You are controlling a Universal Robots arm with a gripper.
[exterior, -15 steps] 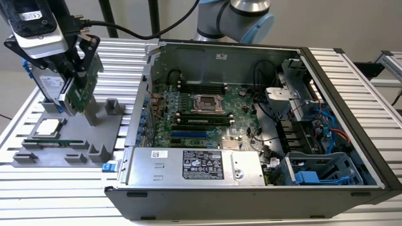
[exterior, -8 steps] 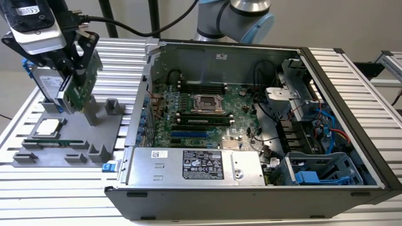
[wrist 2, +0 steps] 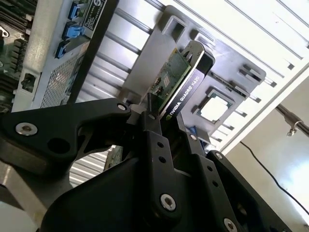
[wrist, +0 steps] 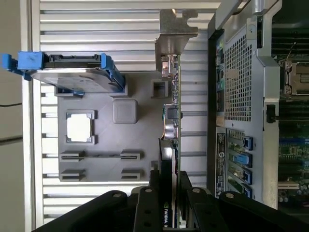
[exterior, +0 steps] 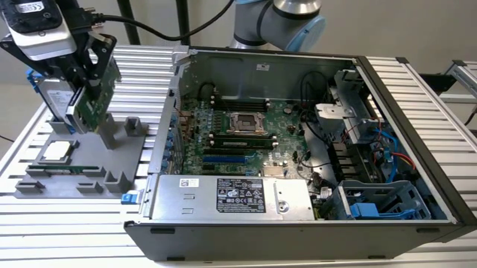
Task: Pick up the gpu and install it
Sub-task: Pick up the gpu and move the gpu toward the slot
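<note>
Over the grey tray (exterior: 82, 153), fingers (wrist 2: 153, 140) clamp the gpu (exterior: 97, 100) by its edge, apart from the case (exterior: 223, 245).

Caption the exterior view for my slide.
Gripper grasps the gpu at the grey parts tray, beside the open computer case.

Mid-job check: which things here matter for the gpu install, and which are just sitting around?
In the job: gpu, gripper clamped on it, open computer case.
Lying about: hard drive, processor chip, memory stick, all on the grey tray.
</note>
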